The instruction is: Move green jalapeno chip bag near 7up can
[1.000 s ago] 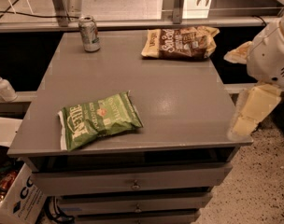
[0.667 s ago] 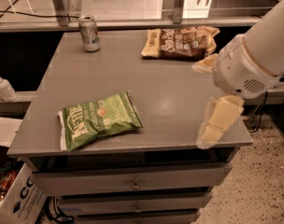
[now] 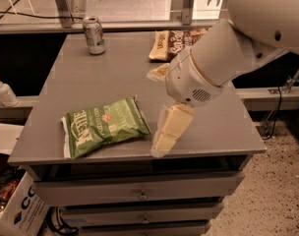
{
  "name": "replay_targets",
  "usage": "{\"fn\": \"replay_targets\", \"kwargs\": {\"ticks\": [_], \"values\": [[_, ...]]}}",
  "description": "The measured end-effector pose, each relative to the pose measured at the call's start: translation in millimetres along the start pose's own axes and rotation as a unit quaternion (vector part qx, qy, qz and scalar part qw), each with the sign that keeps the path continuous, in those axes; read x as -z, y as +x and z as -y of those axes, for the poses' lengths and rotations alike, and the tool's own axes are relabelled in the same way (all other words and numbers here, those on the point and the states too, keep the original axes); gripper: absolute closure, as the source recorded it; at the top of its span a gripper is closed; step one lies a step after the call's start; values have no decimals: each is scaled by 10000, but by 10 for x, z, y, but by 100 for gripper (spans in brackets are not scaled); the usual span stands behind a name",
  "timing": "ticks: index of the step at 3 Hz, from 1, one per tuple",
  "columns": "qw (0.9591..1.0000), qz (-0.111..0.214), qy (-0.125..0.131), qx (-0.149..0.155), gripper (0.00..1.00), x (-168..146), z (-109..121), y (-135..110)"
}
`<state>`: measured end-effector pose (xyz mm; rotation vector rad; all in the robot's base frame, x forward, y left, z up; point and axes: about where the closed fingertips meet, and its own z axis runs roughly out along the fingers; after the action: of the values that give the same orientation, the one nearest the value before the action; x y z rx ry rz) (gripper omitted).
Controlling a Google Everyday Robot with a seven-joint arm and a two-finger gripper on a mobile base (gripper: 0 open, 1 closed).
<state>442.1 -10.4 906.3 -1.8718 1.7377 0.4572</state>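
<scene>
Leftmost, a white pump bottle stands on a ledge below and apart from the grey worktop. The green jalapeno chip bag lies flat near the worktop's front-left corner, lettering up, with its long side slanting along the front edge. It looks light, soft and crinkly, puffed with air. It would probably slide easily on the smooth surface and give under pressure, so a gentle pinch across the raised middle or over the right-hand edge seems the surest hold. A hard squeeze risks crushing the chips.

The 7up can stands upright at the back-left of the worktop, well apart from the bag. A brown-and-cream chip bag lies at the back, further right.

The pincer hangs over the front of the worktop, just beside the bag's right end. Its two pale fingers are spread wide and hold nothing. The lower one reaches toward the front edge, and I cannot tell whether it touches the surface. The bag is not yet gripped.
</scene>
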Motion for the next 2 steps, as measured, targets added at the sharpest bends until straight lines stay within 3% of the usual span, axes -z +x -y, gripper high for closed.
{"fn": "replay_targets", "kwargs": {"ticks": [2], "values": [[10000, 93, 16, -3, 0, -5, -11, 4]]}}
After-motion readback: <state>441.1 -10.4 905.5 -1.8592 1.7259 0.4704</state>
